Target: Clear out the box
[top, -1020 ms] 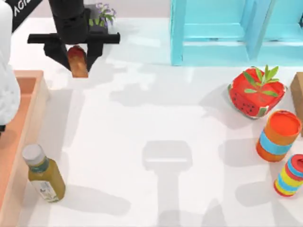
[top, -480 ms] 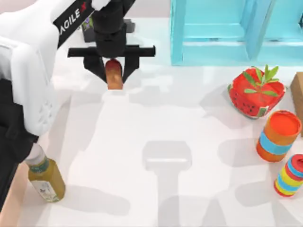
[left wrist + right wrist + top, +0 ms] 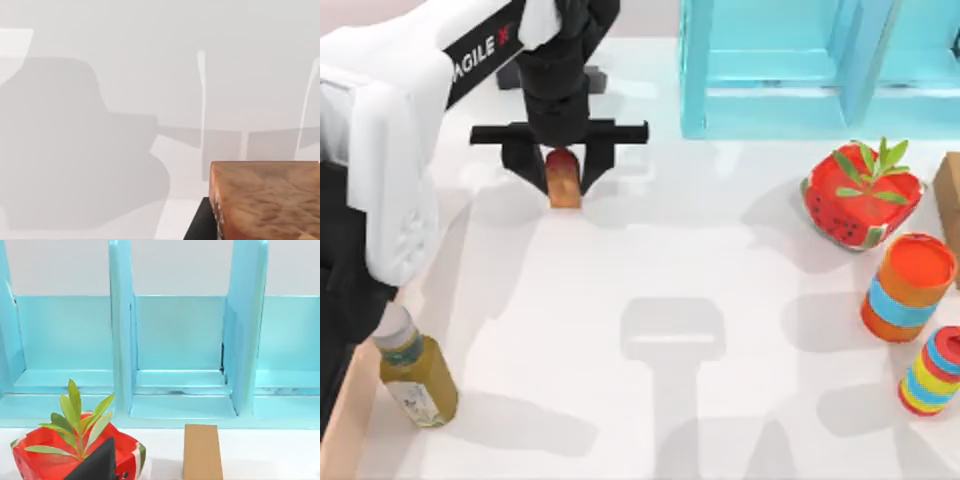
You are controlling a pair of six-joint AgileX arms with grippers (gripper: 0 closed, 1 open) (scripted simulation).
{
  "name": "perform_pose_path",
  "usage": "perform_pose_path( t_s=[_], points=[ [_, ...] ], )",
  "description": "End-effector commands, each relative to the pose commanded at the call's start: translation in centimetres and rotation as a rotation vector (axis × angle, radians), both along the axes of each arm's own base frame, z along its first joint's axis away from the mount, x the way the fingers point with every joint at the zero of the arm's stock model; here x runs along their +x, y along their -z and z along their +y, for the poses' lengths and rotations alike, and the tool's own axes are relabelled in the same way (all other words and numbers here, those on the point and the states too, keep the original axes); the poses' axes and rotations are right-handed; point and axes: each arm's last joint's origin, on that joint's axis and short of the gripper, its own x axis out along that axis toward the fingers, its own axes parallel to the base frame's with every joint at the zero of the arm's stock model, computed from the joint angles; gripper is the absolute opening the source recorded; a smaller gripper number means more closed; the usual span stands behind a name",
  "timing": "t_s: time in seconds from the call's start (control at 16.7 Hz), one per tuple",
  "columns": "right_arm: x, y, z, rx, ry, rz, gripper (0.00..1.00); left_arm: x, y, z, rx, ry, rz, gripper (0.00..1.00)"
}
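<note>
Plenty of open white table (image 3: 650, 400) here: the whole middle is bare, from the held piece across to the cluster on the right. Along the far edge stands the turquoise shelf (image 3: 800, 70), and below it on the right side sit the watermelon-painted pot (image 3: 863, 200) with its green sprig, the orange can (image 3: 908, 285) with blue bands, the striped can (image 3: 932, 370) and, at the very edge, a tan block (image 3: 950, 200). These four crowd close together.

Our left arm sweeps in from the left side, its white link stretched over the far-left corner, the wrist pointing straight down. The left gripper (image 3: 563, 188) hangs over the far-left part of the table, near the shelf's left post but apart from it, its two dark fingers narrowed onto a reddish-brown piece (image 3: 563, 172). In the left wrist view that piece (image 3: 265, 200) shows a grained wooden face above bare table.

The box (image 3: 348, 425) lies at the near-left edge, a sliver of pale rim showing under the arm, well apart from the gripper. An amber bottle (image 3: 415, 370) with a grey cap stands just beside it, outside.

Our right arm sits idle, its wrist camera facing the shelf.
</note>
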Motion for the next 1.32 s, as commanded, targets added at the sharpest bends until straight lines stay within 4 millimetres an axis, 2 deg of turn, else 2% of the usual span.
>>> perform_pose_path(
  t_s=[0.18, 0.42, 1.2, 1.32],
  points=[
    [0.00, 0.00, 0.00, 0.000, 0.000, 0.000, 1.00, -0.07, 1.17, -0.03, -0.001, 0.000, -0.002, 0.00],
    [0.00, 0.00, 0.00, 0.000, 0.000, 0.000, 1.00, -0.08, 1.25, -0.03, -0.001, 0.000, -0.002, 0.00],
    [0.00, 0.00, 0.00, 0.000, 0.000, 0.000, 1.00, -0.08, 1.25, -0.03, -0.001, 0.000, -0.002, 0.98],
    [0.00, 0.00, 0.00, 0.000, 0.000, 0.000, 1.00, -0.08, 1.25, -0.03, -0.001, 0.000, -0.002, 1.00]
  ],
)
